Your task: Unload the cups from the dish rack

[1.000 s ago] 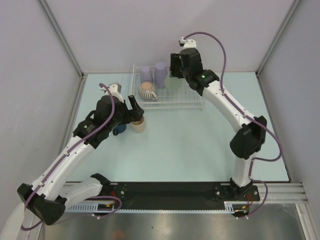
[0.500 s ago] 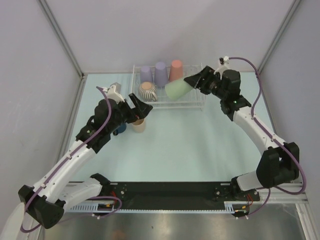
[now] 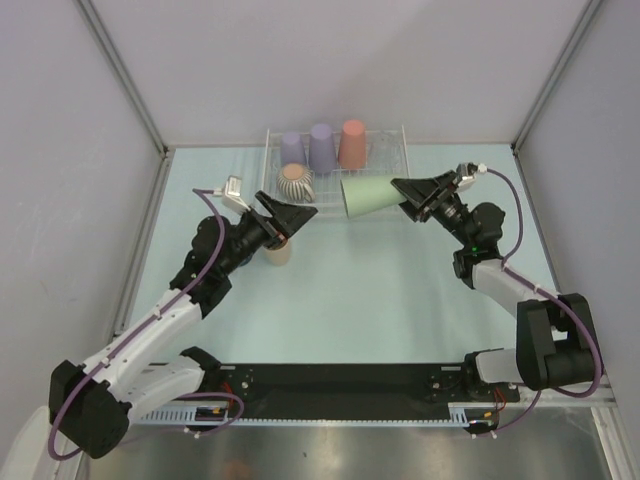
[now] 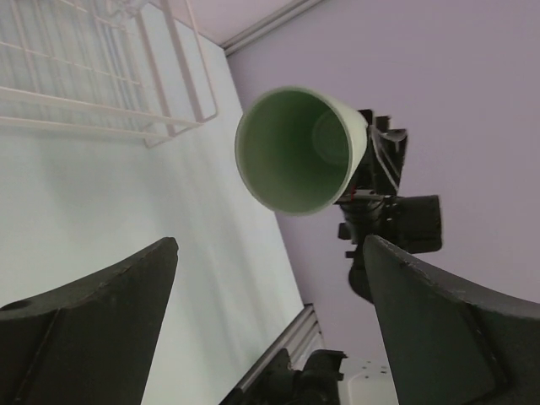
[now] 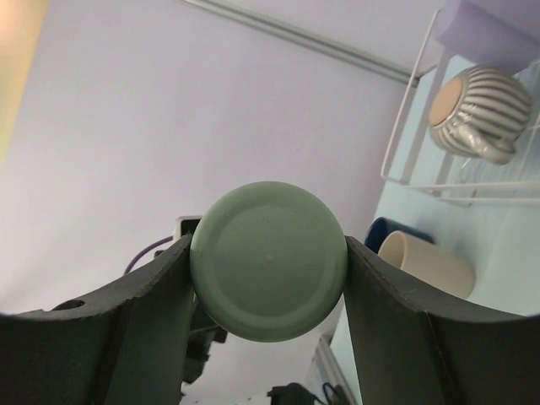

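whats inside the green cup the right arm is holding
Nothing: the left wrist view looks straight into the green cup and shows bare walls and bottom. The right fingers cover only its outside.

Left gripper (image 4: 266, 253) spread wide — right gripper (image 3: 403, 197) clamped, pointing leftward.

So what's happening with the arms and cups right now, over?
Right gripper shut on green cup, held sideways in the air. Left gripper open, facing cup's mouth. Five cups in rack. Only the green cup between the grippers.
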